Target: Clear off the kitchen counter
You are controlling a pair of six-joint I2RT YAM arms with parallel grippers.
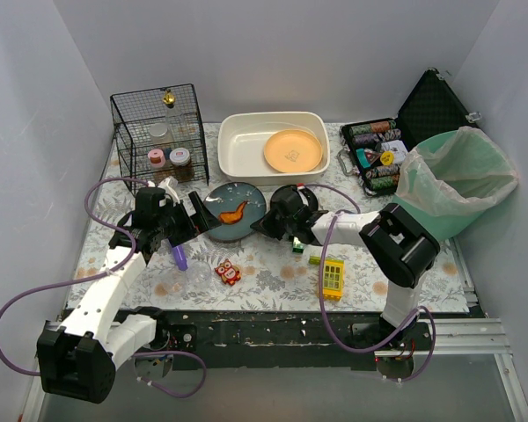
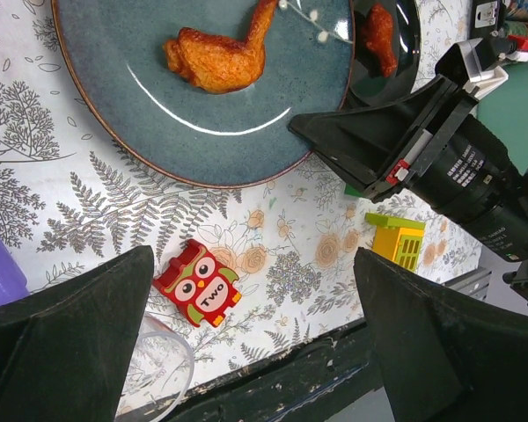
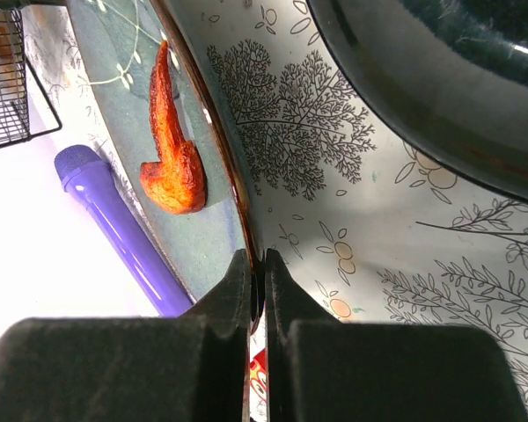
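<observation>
Counter (image 1: pixel 273 283) is barely cleared: my right gripper (image 3: pixel 257 283) pinches the plate (image 1: pixel 249 195) at its 4 o'clock rim, left gripper (image 2: pixel 253 264) spread, owl block (image 1: pixel 227 272) left.

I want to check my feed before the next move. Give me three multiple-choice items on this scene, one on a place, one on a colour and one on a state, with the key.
1. Where does the orange round plate lie?
A. in the black wire cage
B. in the white rectangular basin
C. in the green-lined bin

2. What colour is the small owl block marked "Two"?
A. red
B. blue
C. white

3. How does the right claw stand?
A. wide open in the air
B. shut on the rim of the blue-grey round ceramic plate
C. shut on a purple tube

Key: 1 B, the plate sits inside the basin; 2 A, its body is red; 3 B, the rim is pinched in the closed claw.
</observation>
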